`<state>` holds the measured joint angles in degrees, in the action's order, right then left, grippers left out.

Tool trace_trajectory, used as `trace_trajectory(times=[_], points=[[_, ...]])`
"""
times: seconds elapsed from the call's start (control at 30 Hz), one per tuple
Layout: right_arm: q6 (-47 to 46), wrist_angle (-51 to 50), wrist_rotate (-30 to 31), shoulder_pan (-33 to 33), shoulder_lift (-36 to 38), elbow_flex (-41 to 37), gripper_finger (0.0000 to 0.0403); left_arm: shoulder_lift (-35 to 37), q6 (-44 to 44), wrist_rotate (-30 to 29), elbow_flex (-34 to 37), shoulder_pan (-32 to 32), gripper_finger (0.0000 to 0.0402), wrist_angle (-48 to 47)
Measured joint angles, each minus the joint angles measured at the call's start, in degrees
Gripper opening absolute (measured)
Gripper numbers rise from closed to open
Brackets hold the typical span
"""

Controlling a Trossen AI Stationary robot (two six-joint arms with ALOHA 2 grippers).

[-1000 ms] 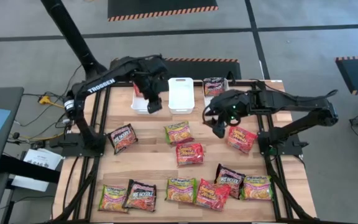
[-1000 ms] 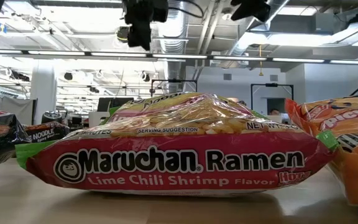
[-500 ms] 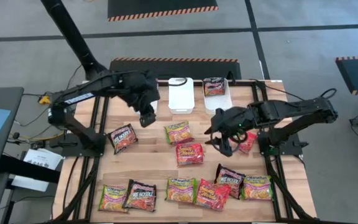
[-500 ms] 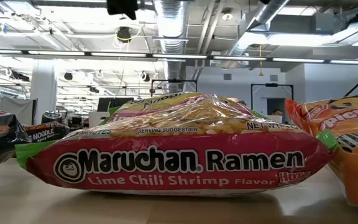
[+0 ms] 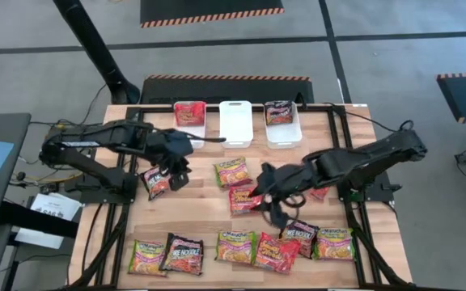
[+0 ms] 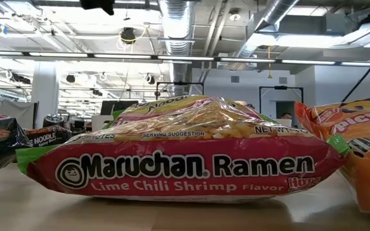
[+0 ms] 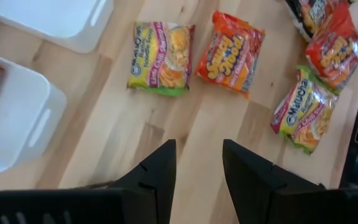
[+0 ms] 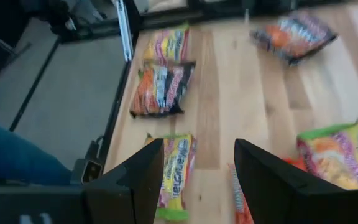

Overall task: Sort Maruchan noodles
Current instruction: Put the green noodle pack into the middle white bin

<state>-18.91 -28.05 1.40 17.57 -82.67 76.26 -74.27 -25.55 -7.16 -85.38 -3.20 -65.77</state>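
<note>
High view: the left pincer (image 5: 176, 166) hangs high over the tabletop (image 5: 196, 214), its jaws parted with nothing between them, right beside the black-and-red packet (image 5: 156, 180) at the left of the scatter. That packet looks like its next pick, since it lies nearest. The left wrist view shows the same gap between the fingers (image 7: 160, 171), with bare wood under it.

The right pincer (image 5: 269, 202) reaches toward the middle of the tabletop, also spread and empty, passing over the red-orange packet (image 5: 245, 198), probably toward the near row.

Further out, the Maruchan noodles lie flat against neighbouring packets, which leaves little room for fingers on some sides. A lime chili shrimp packet (image 5: 231, 171) sits above the red-orange one, and a row of packets runs along the near edge, among them a green-yellow one (image 5: 147, 257) at the left end.

At the far edge stand three white bins: the left bin (image 5: 189, 121) holds a red packet, the middle bin (image 5: 235, 123) shows nothing inside, and the right bin (image 5: 282, 123) holds a dark packet. So each bin seems meant for one kind, with most sorting left to do.
</note>
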Motion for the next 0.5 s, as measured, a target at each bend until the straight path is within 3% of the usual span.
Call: trace_trajectory(times=[0.5], points=[[-4.0,7.3,0.0,3.2,-15.4,0.1,0.0221,8.3,-3.2,0.1,12.6,-6.7,0.0116,9.7]])
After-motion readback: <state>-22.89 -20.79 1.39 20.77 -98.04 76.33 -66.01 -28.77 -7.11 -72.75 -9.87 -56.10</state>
